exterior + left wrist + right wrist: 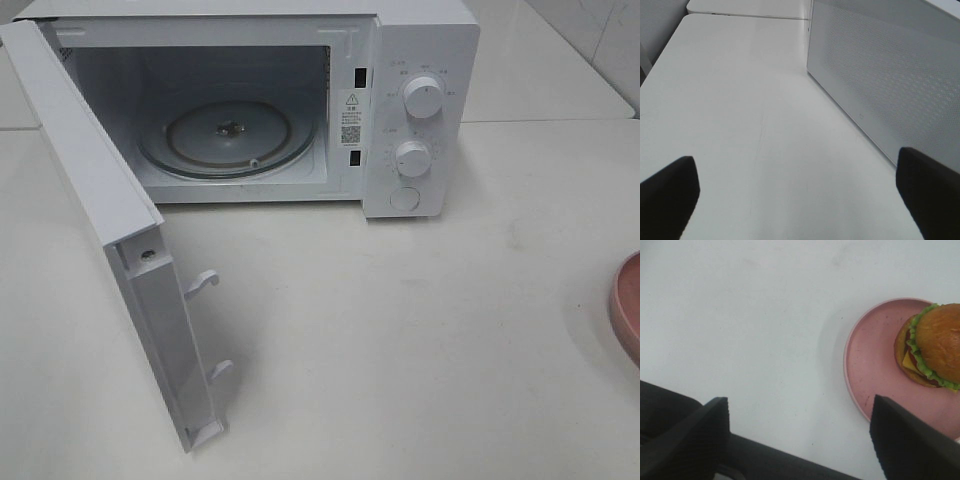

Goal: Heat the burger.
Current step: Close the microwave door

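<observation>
The right gripper (pixel 800 440) stands spread wide with nothing between its dark fingers (pixel 695 440), hovering over the white table (pixel 750 330) just beside the pink plate (pixel 870 360). The burger (pixel 932 345) sits on that plate: golden-brown domed bun, green lettuce frill, yellow cheese and a red layer beneath. The left gripper (pixel 797 200) is likewise released and empty, near the perforated door (pixel 885 80). The microwave (pixel 420 60) stands open, its glass turntable (pixel 230 135) bare; only the plate's edge shows at the far right.
</observation>
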`<state>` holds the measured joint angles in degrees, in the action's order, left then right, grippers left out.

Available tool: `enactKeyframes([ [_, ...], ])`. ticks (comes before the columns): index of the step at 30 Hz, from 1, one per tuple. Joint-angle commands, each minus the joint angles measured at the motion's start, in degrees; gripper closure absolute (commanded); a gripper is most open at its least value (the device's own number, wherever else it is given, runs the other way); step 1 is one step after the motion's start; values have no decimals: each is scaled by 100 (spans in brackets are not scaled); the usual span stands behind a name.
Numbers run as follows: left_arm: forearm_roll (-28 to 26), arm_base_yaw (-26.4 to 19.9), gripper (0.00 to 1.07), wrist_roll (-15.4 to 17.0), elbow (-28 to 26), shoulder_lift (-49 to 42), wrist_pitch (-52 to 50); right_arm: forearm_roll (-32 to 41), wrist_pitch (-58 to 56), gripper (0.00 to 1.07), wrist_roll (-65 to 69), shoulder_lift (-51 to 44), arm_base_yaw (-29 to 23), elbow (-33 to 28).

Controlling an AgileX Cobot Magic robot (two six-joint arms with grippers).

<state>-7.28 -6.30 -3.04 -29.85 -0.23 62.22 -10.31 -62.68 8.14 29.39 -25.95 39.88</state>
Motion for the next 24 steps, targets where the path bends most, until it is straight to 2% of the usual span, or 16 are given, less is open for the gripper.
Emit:
enactKeyframes([
  [1, 6, -17, 7, 29, 23, -103, -80, 155, 6, 31, -338, -773, 458, 23],
  [6, 6, -17, 7, 29, 23, -103, -80, 327, 92, 31, -338, -1392, 722, -23],
  [8, 6, -17, 7, 29, 23, -103, -80, 350, 189, 31, -338, -1948, 917, -264],
  [11, 6, -17, 7, 29, 23, -103, -80, 350, 201, 31, -344, -2086, 957, -338],
  [13, 6, -17, 7, 29, 23, -103, -80, 350, 344, 31, -390, -2550, 1060, -619],
  [20, 6, -17, 7, 29, 23, -103, -80, 413, 579, 31, -413, -3054, 1060, -1117],
  [24, 6, -17, 7, 29, 23, -103, -80, 435, 579, 31, -435, -3140, 1060, -1112],
])
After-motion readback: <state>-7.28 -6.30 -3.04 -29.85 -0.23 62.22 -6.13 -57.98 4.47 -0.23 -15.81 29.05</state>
